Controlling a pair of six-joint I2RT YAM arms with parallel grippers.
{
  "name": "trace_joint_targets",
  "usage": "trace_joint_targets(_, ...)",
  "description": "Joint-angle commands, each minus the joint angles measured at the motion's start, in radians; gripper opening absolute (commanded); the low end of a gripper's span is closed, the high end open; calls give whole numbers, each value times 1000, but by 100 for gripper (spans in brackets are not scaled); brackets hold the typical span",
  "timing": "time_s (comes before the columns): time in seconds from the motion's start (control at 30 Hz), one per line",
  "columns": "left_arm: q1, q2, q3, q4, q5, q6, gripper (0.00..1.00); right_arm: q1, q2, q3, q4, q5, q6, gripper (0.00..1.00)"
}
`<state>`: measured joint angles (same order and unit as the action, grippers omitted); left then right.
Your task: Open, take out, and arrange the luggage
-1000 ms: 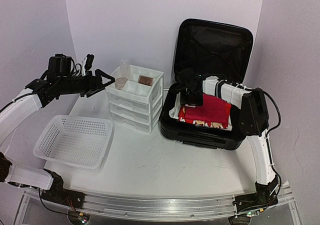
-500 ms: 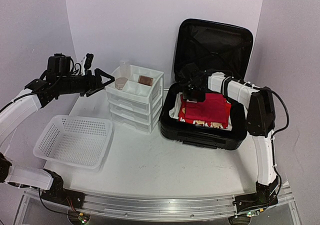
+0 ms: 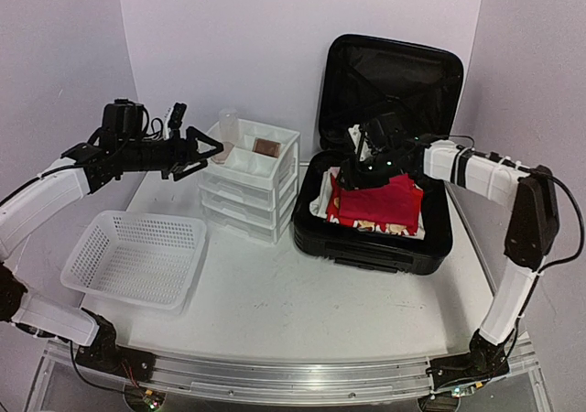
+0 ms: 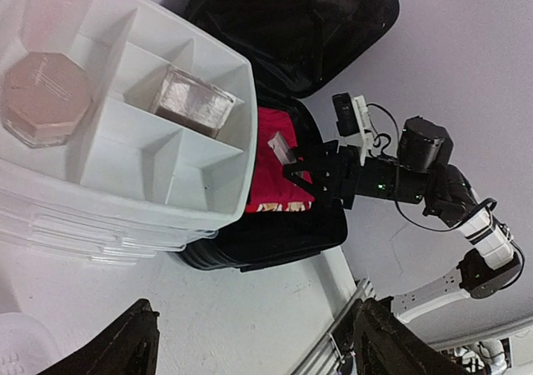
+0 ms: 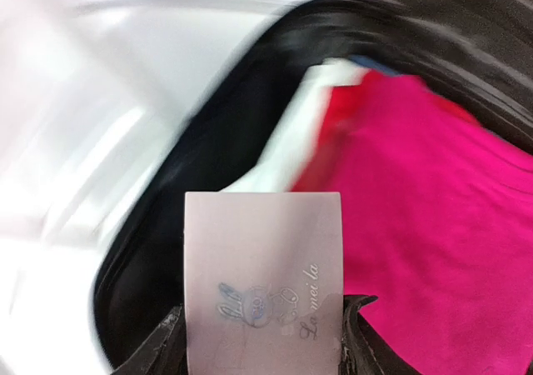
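Note:
The luggage [image 3: 371, 243] lies open at the right of the table, its lid [image 3: 394, 82] standing up at the back. Folded red clothing [image 3: 380, 201] fills the shell, seen close in the right wrist view [image 5: 433, 225]. My right gripper [image 3: 350, 176] hovers over the shell's left side. This gripper [image 5: 262, 337] is shut on a small pale pink case [image 5: 262, 267] printed with a bunny, also visible as a pale case [image 4: 281, 147] in the left wrist view. My left gripper [image 3: 209, 146] is open in the air beside the drawer unit's top, its fingers [image 4: 133, 350] wide apart and holding nothing.
A small white drawer unit [image 3: 252, 192] stands left of the luggage. Its top tray holds a pink octagonal jar [image 4: 42, 96], a clear box [image 4: 191, 100] and a tall cup [image 3: 227, 124]. A white mesh basket [image 3: 137, 256] sits at the front left.
The right arm has swung its elbow out to the right and its jaws have closed on the pink case over the luggage. The left gripper has shifted right, toward the drawer unit.

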<state>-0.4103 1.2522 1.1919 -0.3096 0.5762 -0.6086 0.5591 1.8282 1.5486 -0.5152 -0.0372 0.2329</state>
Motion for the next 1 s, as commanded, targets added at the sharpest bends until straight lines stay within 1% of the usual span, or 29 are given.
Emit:
trace_joint_targets(0.0,-102,79,99,92,59,-55,80,53,-219,-125,164,-260,-241,50)
trace_joint_targets(0.1,-206,164,169,97,37,-64,80,110,-308,-193,186,-243,-300,50)
trace_joint_targets(0.27,-313,303,258,118,-22,-111,79,199,-378,-274,306,-188,-265,50)
trace_joint_targets(0.4,-362,321,246,227,-68,-162,75,240,-382,-295,368,-149,-241,49)
trace_joint_targets(0.47,-375,325,245,248,-90,-170,73,253,-379,-304,393,-127,-209,49)
trace_joint_targets(0.53,-379,341,249,252,-89,-192,68,262,-374,-307,416,-106,-193,49)
trace_joint_targets(0.73,-380,355,244,263,-95,-212,48,291,-362,-304,434,-54,-198,49)
trace_joint_targets(0.8,-380,349,241,265,-104,-212,40,303,-359,-303,434,-40,-208,48)
trace_joint_targets(0.97,-380,343,241,266,-105,-189,25,348,-346,-298,420,31,-264,48)
